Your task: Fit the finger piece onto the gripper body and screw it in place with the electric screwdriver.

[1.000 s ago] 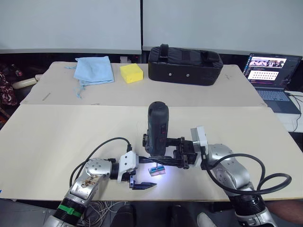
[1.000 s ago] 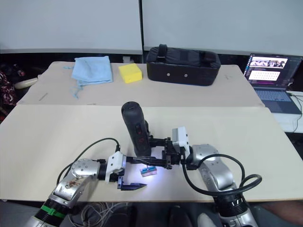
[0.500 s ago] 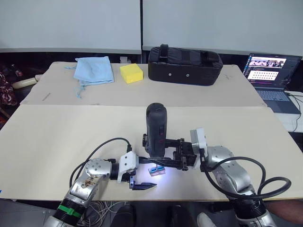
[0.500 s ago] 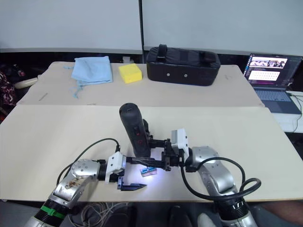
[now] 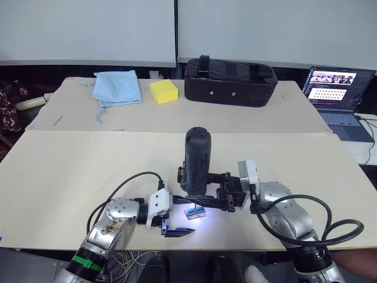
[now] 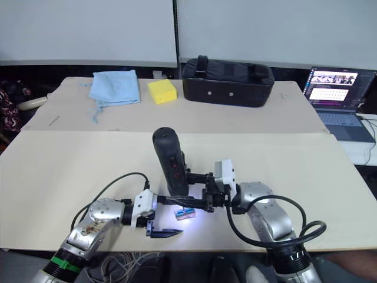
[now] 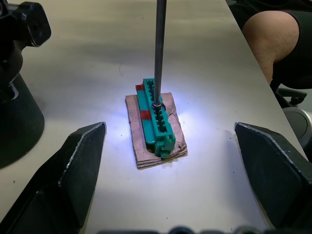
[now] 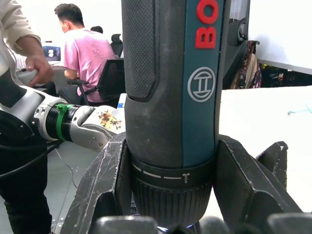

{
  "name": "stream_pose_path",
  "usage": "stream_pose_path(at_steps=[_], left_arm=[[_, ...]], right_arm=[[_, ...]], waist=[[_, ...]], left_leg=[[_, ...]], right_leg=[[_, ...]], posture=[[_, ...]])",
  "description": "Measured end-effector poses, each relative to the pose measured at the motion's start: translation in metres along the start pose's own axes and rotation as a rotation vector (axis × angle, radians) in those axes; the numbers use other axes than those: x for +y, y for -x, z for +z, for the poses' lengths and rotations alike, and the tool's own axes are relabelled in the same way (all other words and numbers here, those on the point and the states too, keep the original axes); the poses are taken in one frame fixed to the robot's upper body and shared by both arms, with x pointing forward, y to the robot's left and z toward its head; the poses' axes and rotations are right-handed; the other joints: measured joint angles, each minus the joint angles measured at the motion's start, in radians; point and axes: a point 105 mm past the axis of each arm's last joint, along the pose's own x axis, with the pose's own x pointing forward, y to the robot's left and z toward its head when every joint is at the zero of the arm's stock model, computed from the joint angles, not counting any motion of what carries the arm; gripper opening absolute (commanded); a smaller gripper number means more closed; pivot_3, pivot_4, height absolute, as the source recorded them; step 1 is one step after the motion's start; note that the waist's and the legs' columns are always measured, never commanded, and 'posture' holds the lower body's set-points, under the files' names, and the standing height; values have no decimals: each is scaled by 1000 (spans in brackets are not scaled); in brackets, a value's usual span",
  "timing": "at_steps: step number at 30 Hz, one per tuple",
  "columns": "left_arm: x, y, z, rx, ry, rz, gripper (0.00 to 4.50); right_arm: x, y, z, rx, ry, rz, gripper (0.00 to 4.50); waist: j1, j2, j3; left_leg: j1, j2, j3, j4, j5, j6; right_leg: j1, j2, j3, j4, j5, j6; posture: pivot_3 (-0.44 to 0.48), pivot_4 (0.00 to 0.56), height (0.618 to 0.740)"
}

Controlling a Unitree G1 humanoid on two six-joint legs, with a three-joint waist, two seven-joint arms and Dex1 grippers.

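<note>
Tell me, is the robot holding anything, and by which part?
The right gripper holds the screwdriver upright by its lower barrel. The left gripper is open and holds nothing.

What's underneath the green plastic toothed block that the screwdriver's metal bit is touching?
The green plastic toothed block lies on a small brown cardboard pad, which rests on the beige table. The pad's edges show around it; the part directly under the block is covered.

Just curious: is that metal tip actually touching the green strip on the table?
Touching. In the left wrist view the electric screwdriver's metal bit comes straight down and its end sits in a socket of the green strip.
</note>
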Motion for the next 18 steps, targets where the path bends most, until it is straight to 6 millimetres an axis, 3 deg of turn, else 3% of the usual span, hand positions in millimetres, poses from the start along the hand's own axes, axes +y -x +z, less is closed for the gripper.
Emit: stream_pose_path(at_steps=[18], left_arm=[[3,5,3,-28,35,18,4467]], right_arm=[[0,-1,15,-50,20,0,1899]], waist=[[-1,0,0]], left_leg=[[-1,0,0,0,0,0]], right_leg=[[-1,0,0,0,0,0]], posture=[[0,150,740]])
